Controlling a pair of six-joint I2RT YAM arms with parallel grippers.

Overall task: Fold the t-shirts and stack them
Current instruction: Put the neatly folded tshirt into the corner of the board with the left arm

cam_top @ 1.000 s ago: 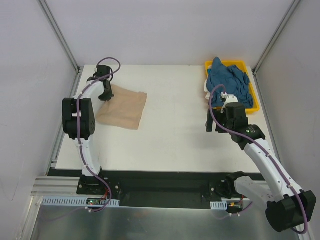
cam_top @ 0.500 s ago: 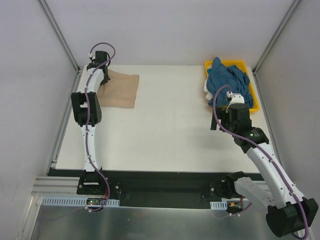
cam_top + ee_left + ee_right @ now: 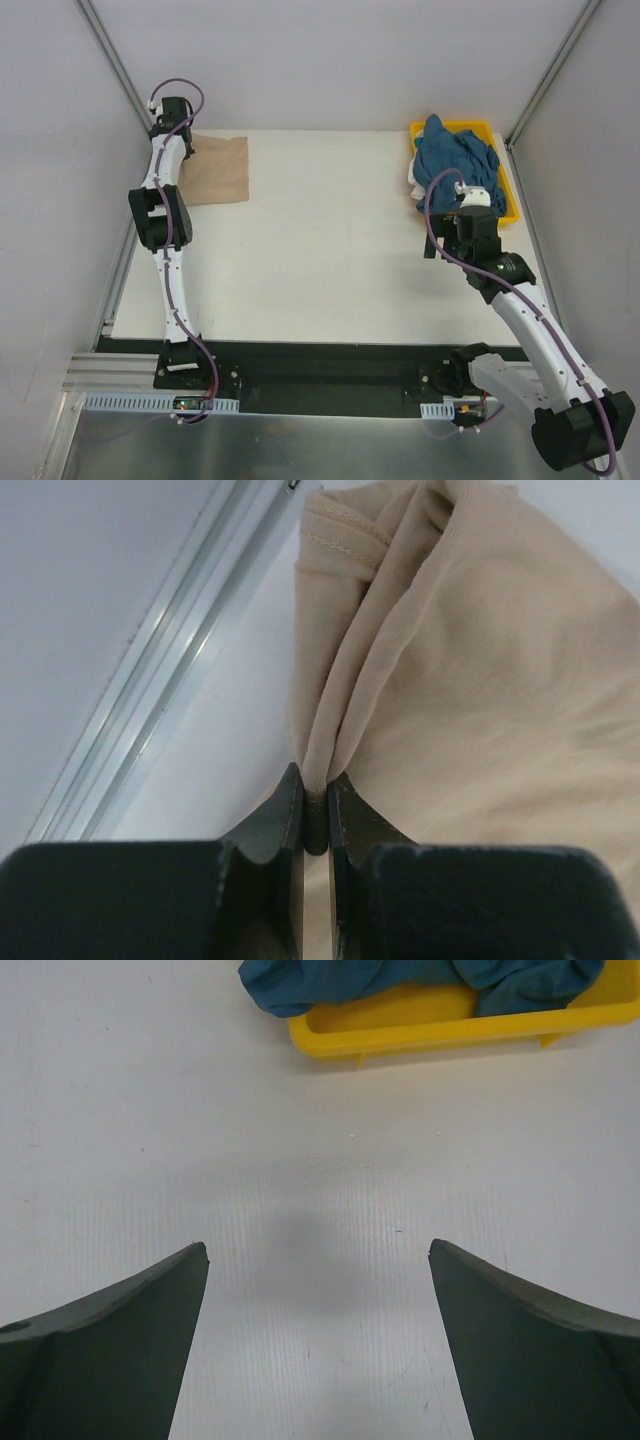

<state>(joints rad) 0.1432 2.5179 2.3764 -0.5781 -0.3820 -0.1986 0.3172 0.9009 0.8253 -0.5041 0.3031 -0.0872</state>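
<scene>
1. Near side: right gripper [image 3: 318,1250] has its jaws spread wide with nothing between them, and it hovers over bare table [image 3: 300,1140].
2. In the right wrist view the yellow tray [image 3: 430,1015] sits at 12 o'clock, apart from the jaws. The teal shirt [image 3: 330,980] is bunched in it and spills over the rim at 11 o'clock.
3. Far side: left gripper [image 3: 315,790] has its jaws pressed together, pinching a fold of the tan shirt [image 3: 470,680]. The cloth fans out from the pinch toward 12–2 o'clock in the wrist view.
4. Top view: the tan shirt lies at the table's 11 o'clock corner, with the left gripper at its 9 o'clock edge. The tray is at the 1 o'clock corner, well apart from it.
5. Table is white and matte, with an aluminium rail [image 3: 150,680] along its 9 o'clock side. Pale walls [image 3: 330,60] with metal posts [image 3: 115,65] close in three sides.
</scene>
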